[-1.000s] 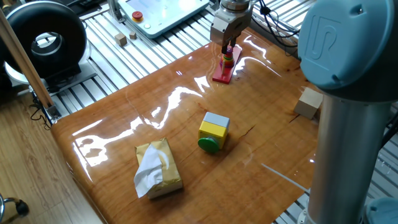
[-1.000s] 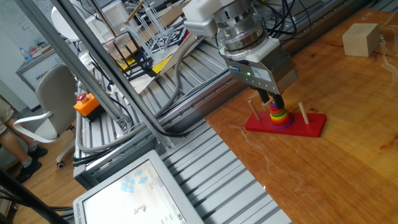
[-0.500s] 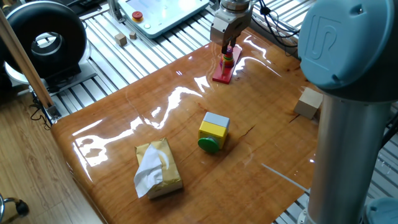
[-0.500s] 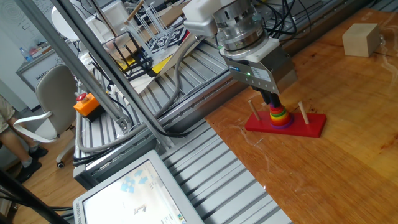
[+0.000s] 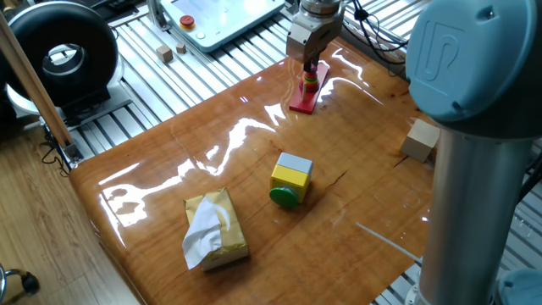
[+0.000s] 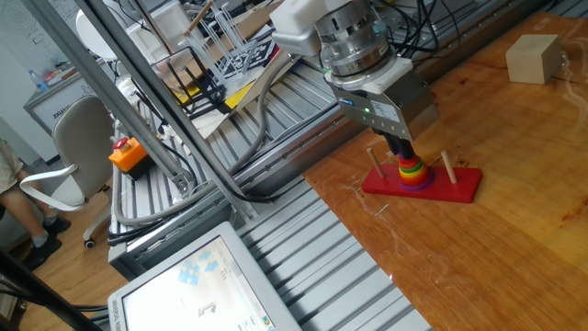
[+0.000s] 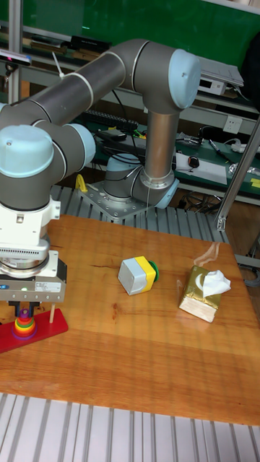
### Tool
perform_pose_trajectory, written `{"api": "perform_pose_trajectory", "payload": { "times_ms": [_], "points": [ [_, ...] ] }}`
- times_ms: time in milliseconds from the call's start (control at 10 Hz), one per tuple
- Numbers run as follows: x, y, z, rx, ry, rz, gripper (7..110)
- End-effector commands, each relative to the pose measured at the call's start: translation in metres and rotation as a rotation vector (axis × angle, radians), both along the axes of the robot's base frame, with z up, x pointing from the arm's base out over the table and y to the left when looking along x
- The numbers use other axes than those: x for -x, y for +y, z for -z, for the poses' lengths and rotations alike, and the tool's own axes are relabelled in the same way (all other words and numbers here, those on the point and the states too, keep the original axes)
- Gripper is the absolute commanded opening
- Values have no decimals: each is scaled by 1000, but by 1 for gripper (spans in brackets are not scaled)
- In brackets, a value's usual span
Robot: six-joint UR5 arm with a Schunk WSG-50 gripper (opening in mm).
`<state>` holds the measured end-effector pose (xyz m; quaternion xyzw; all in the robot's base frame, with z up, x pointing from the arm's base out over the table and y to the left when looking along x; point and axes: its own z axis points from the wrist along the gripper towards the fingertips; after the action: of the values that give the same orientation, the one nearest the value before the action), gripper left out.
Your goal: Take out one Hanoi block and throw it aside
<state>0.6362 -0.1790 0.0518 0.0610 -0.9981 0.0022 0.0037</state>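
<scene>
A peg tower (image 6: 412,171) of red, yellow, green and purple rings stands on a red base (image 6: 459,187) at the table's edge, also seen as the tower (image 5: 312,78) and tower (image 7: 24,323). My gripper (image 6: 402,149) hangs straight down over it, its dark fingers reaching the tower's top. The gripper (image 5: 310,64) and gripper (image 7: 23,307) cover that top in every view but one. The Hanoi block, the small purple top ring, shows between the fingers. Finger spacing is too small to judge.
A yellow cube (image 5: 290,178) with a grey block and green cap lies mid-table. A gold tissue box (image 5: 216,229) sits nearer the front edge. A pale wooden block (image 6: 533,57) rests to the far side. Two bare pegs (image 6: 375,164) flank the tower.
The gripper has shifted only very slightly over the tower; the rings and base stay where they were.
</scene>
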Motion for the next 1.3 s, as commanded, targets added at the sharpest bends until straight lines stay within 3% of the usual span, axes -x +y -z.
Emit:
{"api": "perform_pose_trajectory", "payload": {
  "times_ms": [0,1200],
  "points": [
    [0,0,-1,-7,0,25,7],
    [4,1,-7,-17,14,59,7]
  ]
}}
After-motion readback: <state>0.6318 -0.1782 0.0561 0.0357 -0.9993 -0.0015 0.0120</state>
